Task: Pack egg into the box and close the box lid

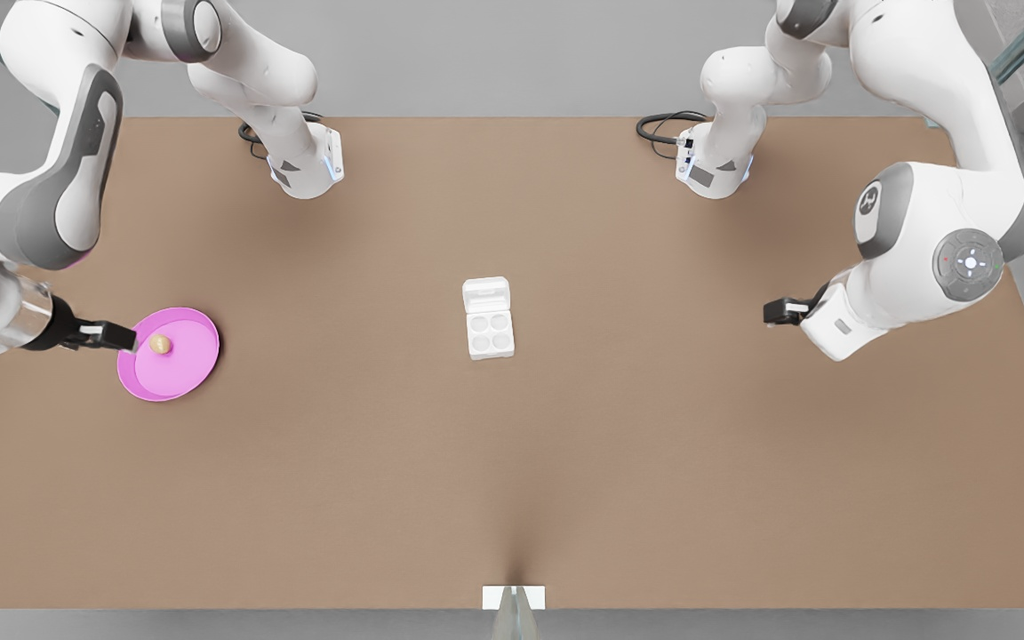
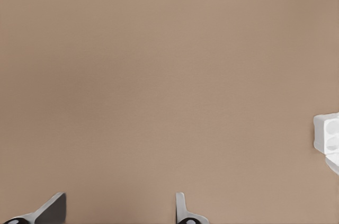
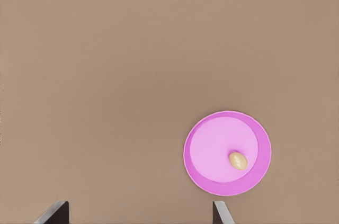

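Observation:
The tan egg (image 1: 160, 344) (image 3: 238, 160) lies on a round pink plate (image 1: 188, 369) (image 3: 209, 147) at the front view's left. My right gripper (image 1: 124, 338) (image 3: 139, 212) hovers over the plate's left rim, open and empty. The white box (image 1: 490, 332) (image 2: 328, 134) sits mid-table, its four cups empty. The box lid (image 1: 486, 292) lies folded open behind the cups. My left gripper (image 1: 774, 311) (image 2: 117, 211) waits at the front view's right, far from the box, open with nothing between its fingers.
Both arm bases (image 1: 308, 169) (image 1: 712, 169) stand at the table's far edge with black cables (image 1: 663, 129) beside them. A small white bracket (image 1: 513, 597) sits at the near edge. Bare brown tabletop (image 1: 343, 462) lies between plate and box.

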`<control>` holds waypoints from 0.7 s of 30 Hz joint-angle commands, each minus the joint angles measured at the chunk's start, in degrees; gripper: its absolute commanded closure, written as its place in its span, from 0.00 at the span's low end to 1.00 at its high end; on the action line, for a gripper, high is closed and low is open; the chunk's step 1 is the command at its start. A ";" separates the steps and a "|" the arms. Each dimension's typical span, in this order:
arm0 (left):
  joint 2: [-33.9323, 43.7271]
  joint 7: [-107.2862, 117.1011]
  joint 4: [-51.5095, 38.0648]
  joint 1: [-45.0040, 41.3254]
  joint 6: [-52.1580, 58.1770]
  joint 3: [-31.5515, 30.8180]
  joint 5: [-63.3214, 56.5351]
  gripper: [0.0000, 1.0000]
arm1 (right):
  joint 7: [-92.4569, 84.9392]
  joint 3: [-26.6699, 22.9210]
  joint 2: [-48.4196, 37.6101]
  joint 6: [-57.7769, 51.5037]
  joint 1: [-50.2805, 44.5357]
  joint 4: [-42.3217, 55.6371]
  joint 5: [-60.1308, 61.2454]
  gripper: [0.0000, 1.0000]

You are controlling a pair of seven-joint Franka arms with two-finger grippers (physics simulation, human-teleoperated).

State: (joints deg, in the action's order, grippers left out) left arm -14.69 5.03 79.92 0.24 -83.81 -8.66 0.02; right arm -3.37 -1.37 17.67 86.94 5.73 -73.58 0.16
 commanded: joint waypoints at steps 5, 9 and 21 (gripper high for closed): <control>0.37 12.02 0.50 -1.38 -2.94 -0.04 -0.10 0.00 | -4.19 -0.12 4.03 2.10 1.30 -0.69 0.01 0.00; -0.07 11.67 -0.12 -3.31 -2.15 -0.04 -2.48 0.00 | -3.75 -0.21 16.60 -0.37 7.36 -0.60 0.10 0.00; -0.95 10.26 -0.12 -8.50 -2.32 -0.04 -2.74 0.00 | -6.13 9.28 1.66 53.59 27.23 -47.27 -4.47 0.00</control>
State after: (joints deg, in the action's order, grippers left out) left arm -15.73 12.50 79.83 -8.16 -85.99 -8.70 -2.74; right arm -6.86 7.71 17.88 122.39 32.75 -121.47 -3.82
